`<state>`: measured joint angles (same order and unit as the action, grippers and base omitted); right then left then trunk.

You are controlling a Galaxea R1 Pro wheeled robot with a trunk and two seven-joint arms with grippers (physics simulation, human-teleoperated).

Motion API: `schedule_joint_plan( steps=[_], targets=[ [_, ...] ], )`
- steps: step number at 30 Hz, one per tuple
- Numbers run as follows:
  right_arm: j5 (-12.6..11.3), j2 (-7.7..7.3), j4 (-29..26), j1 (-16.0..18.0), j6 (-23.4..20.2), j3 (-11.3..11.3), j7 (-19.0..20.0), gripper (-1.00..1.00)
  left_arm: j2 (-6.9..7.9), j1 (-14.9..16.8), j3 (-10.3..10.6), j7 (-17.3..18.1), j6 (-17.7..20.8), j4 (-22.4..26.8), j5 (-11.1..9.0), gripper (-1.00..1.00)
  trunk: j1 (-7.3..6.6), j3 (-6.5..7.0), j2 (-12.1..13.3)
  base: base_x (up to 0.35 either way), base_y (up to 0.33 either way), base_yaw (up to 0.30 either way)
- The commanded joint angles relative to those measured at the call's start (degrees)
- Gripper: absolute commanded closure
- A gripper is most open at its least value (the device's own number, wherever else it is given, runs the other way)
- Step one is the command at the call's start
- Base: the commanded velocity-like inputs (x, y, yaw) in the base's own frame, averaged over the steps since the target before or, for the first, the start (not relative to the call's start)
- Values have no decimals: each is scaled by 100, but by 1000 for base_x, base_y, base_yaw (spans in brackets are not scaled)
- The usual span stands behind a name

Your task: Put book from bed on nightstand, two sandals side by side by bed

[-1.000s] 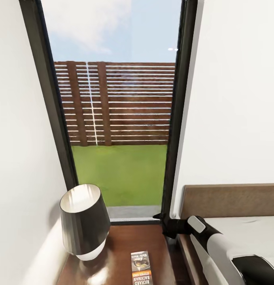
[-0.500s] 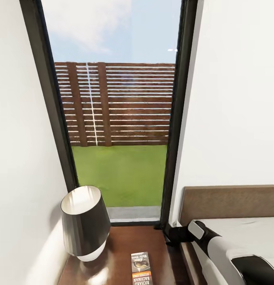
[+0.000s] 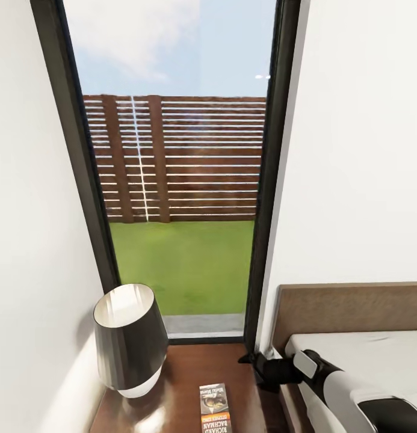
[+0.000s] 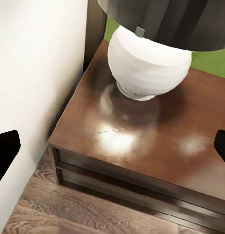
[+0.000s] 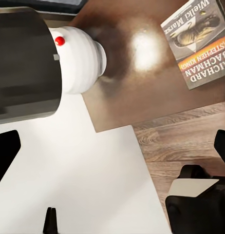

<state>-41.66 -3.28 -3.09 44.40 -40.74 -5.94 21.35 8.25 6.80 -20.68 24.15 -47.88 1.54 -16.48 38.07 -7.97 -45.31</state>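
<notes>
White walls [image 3: 352,150], tall dark-framed window [image 3: 178,180] (slatted fence, lawn, sky outside), wood-plank floor [image 4: 54,214].

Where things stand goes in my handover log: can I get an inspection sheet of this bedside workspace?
Surface: nightstand, glossy dark wood with glare patches.
Job's things: book lies flat on the nightstand, apart from the lamp; bed to the right.
Clutter: lamp, black shade, white round base.
End effectors: left end effector open, over the nightstand; right end effector open, holding nothing.
Cables: nothing seen.
Surroundings: white walls, tall window onto lawn and fence, wooden floor.
</notes>
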Motion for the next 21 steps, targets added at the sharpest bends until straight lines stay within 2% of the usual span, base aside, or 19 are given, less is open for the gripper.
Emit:
schedule_joint_plan(
  steps=[1,7,12,16,21],
  targets=[
    [16,-20,1,-11,-13,-45,59,-100,1,5,-13,62,-2,-15,-45,-100,1,-9,-7,0,0,0],
    [222,-111,8,-127,78,-47,336,-100,1,5,-8,68,-2,-40,-31,-100,1,-9,-7,0,0,0],
    [421,-162,29,-237,512,-47,701,-100,15,-9,-7,64,5,-49,-24,-100,1,-9,-7,0,0,0],
    [506,-183,129,-271,738,-47,853,-100,24,-129,-6,64,5,-49,-23,-100,1,-9,-7,0,0,0],
    [527,-194,181,-279,796,-43,891,-100,27,-175,-6,63,2,-48,-22,-100,1,-9,-7,0,0,0]
  ],
)
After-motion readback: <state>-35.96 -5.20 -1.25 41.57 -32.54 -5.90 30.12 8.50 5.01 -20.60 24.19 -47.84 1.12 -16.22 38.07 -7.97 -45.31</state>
